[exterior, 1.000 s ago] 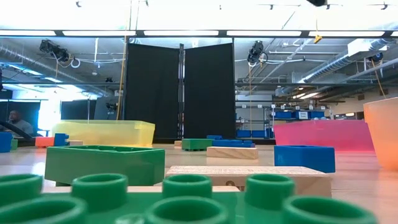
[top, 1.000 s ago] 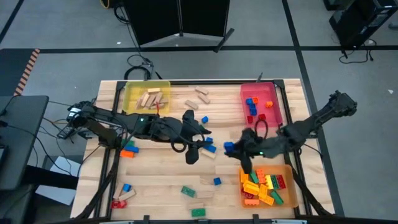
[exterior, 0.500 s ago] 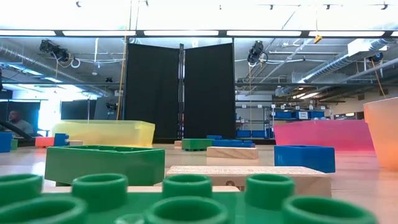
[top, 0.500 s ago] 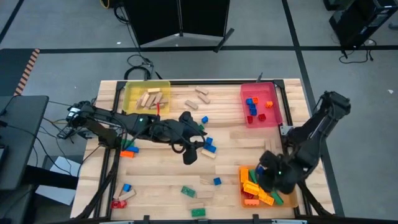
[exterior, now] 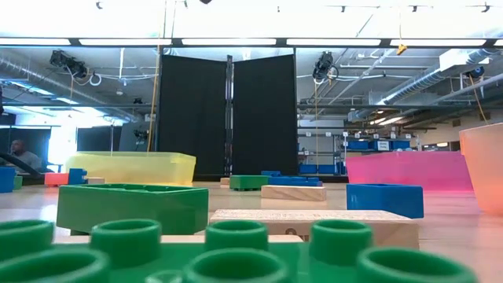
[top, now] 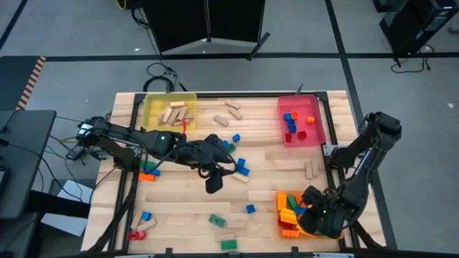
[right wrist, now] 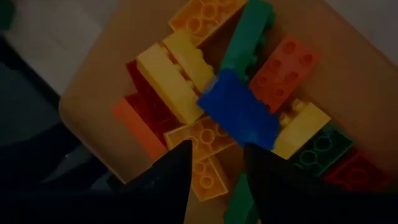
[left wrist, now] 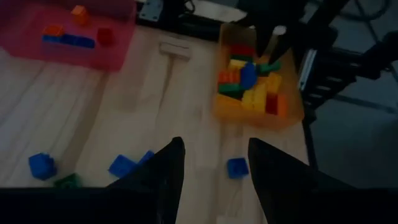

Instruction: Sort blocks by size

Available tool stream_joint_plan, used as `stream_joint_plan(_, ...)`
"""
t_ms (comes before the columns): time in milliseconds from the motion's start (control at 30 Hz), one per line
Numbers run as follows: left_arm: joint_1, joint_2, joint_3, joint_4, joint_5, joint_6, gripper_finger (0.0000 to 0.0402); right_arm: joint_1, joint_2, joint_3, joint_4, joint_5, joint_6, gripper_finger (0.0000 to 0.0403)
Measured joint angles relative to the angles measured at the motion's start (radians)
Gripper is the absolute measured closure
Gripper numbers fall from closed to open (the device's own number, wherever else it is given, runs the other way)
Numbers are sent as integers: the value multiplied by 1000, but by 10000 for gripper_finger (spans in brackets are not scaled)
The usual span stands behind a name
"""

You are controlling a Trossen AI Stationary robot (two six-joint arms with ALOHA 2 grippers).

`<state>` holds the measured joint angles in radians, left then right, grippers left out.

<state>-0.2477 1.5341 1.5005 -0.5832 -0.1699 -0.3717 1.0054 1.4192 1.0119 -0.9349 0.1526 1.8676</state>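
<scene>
Bare table [top: 179, 208] among scattered blocks [top: 244, 170]

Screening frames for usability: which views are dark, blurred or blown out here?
Both wrist views are dim and soft: the left one shows the orange tray murkily, the right one the blue brick with smeared edges. Low view: the nearest green brick is out of focus and the ceiling lights glare white. High view: evenly lit, the table clear.

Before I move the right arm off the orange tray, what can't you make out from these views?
- High view: the right gripper and arm cover much of the orange tray, hiding the bricks beneath.
- Right wrist view: whether the blue brick is free of the gripper; its fingers end just short of it.
- Low view: neither arm shows; the big green brick fills the foreground.
</scene>
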Motion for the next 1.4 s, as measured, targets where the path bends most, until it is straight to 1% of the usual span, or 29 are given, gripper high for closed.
stream_joint_plan(133,-28,-1,-6,5,-8,19,218,17,-29,0,19,43,6,232)
stream_joint_plan(233,-60,-16,-68,27,-71,20,218,17,-57,0,64,65,21,224)
stream_joint_plan(367,-101,-68,-240,145,-171,-24,218,11,-86,1,149,92,20,226)
stream_joint_plan(467,-121,-155,-408,311,-182,-57,218,-5,-81,1,207,172,-52,235)
stream_joint_plan(567,-140,-256,-582,466,-181,-88,218,-47,-60,1,275,242,-178,247)
stream_joint_plan(667,-157,-366,-727,561,-176,-136,218,-117,-39,2,371,254,-369,257)
stream_joint_plan(767,-176,-474,-843,596,-174,-188,218,-202,-15,2,497,252,-577,267)
stream_joint_plan(867,-188,-570,-923,599,-171,-214,218,-286,12,4,637,246,-800,279)
stream_joint_plan(967,-194,-645,-978,603,-170,-212,218,-358,59,10,741,206,-942,293)
stream_joint_plan(1033,-196,-682,-1007,596,-148,-205,218,-404,110,52,736,138,-987,306)
stream_joint_plan(1100,-197,-711,-1023,585,-115,-183,218,-441,175,121,674,67,-1022,322)
stream_joint_plan(1200,-197,-729,-1040,557,-73,-146,218,-480,293,275,525,2,-1077,348)
stream_joint_plan(1333,-197,-728,-1048,529,-57,-130,218,-504,447,496,276,-60,-1154,383)
stream_joint_plan(1400,-196,-726,-1048,509,-57,-127,218,-509,513,577,193,-101,-1171,392)
